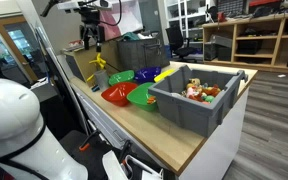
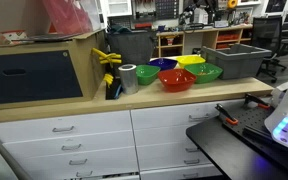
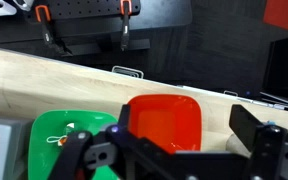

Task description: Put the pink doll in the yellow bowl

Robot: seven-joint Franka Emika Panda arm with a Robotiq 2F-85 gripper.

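Small orange toy [image 3: 58, 138], seemingly, lies in a green bowl [image 3: 42, 150]; gripper [image 3: 174, 148] above, jaws spread and empty.
Red bowl [image 3: 164, 120] just beside it at left. Yellow bowl [image 2: 189, 61] sits farther back, hemmed between other bowls and the grey bin [image 2: 234, 60].

Wooden countertop [image 2: 44, 104] over white drawers [image 2: 69, 140], workshop shelving [image 1: 254, 40] behind, grey floor [image 1: 274, 120].

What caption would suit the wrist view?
Tool hovers over a red bowl and a green bowl on a wooden counter.
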